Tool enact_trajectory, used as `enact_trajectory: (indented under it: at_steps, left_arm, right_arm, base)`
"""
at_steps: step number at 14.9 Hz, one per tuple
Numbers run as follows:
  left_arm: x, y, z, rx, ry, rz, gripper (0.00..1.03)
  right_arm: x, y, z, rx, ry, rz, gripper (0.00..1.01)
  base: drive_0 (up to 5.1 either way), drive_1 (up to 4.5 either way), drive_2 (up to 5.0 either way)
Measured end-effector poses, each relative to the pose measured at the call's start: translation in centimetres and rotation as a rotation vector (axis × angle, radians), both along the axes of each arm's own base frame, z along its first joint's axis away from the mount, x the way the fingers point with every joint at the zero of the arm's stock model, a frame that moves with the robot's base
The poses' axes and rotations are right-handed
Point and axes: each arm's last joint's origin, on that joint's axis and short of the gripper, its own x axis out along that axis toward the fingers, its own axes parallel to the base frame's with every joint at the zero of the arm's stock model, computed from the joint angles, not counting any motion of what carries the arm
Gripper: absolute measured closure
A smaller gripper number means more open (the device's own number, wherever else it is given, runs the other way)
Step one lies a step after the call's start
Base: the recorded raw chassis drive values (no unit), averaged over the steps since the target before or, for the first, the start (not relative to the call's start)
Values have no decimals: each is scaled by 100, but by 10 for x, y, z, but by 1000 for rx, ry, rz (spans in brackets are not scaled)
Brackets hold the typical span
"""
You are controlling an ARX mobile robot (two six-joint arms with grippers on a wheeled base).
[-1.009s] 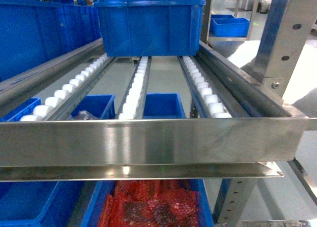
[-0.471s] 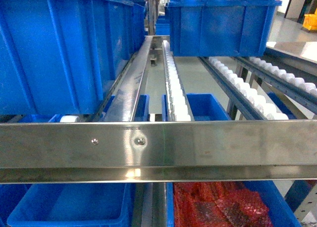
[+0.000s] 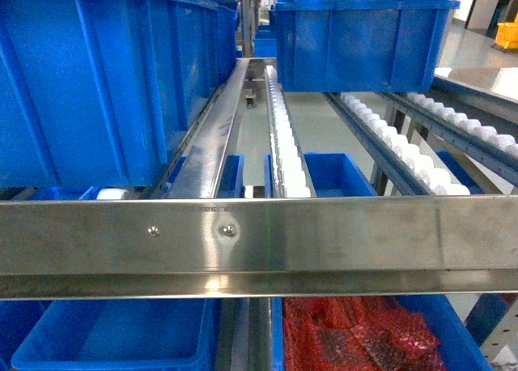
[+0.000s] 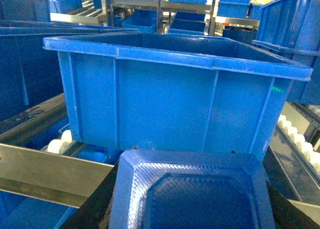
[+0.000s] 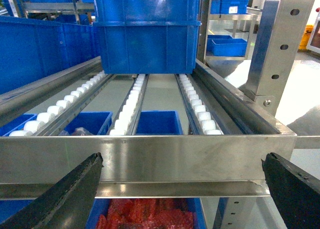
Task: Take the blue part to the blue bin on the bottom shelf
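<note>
My left gripper (image 4: 190,199) is shut on the blue part (image 4: 165,164), a square moulded tray with a ribbed rim; black fingers (image 4: 97,201) show at both its sides. Straight ahead of it a large open blue bin (image 4: 170,99) stands on the shelf (image 3: 243,233), a steel tier with white rollers. That bin (image 3: 97,79) fills the left of the head view. My right gripper (image 5: 181,158) is open and empty in front of the shelf's front rail (image 5: 150,159). Neither gripper shows in the head view.
Stacked blue bins (image 3: 364,39) sit further back on the roller lanes (image 3: 285,144). Under the front rail a lower level holds an empty blue bin (image 3: 121,339) and a bin of red parts (image 3: 364,339). A perforated steel upright (image 5: 272,44) stands at the right.
Over the last second the head view swung left: the stacked bins shifted right and the large blue bin came into view. Since half a second ago almost nothing moved.
</note>
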Motion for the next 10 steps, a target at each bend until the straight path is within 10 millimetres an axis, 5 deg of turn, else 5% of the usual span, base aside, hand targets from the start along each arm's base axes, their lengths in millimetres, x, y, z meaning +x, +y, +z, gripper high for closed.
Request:
enact_trajectory:
  at_steps: [10]
  left_arm:
    - [0, 0, 0, 0, -1, -1, 60]
  right_arm:
    - [0, 0, 0, 0, 0, -3, 3]
  base:
    - [0, 0, 0]
